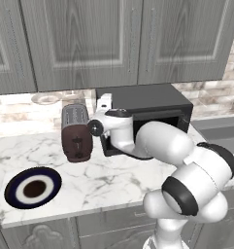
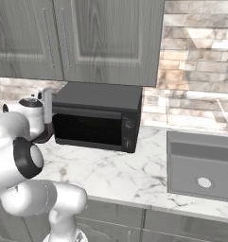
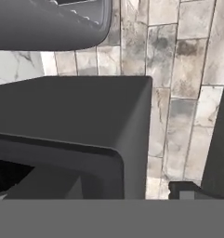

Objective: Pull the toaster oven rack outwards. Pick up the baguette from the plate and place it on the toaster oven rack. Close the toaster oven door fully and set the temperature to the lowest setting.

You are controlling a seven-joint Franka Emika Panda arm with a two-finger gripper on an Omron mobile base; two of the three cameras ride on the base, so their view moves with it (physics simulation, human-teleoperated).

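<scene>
The black toaster oven stands on the marble counter against the brick wall, with its control strip on the right. Its door shows a dark window with a fine grid behind it; I cannot tell whether it is ajar. My gripper hovers at the oven's upper left front corner, open and holding nothing. In the hand view that corner is close up, and one dark fingertip shows at the lower right. The navy plate lies at the counter's front left. The baguette is out of view.
A maroon-and-silver slot toaster stands just left of the oven, close to my hand. A sink is set into the counter on the right. Grey wall cabinets hang above. My arm's elbow covers the oven's lower front in the left base view.
</scene>
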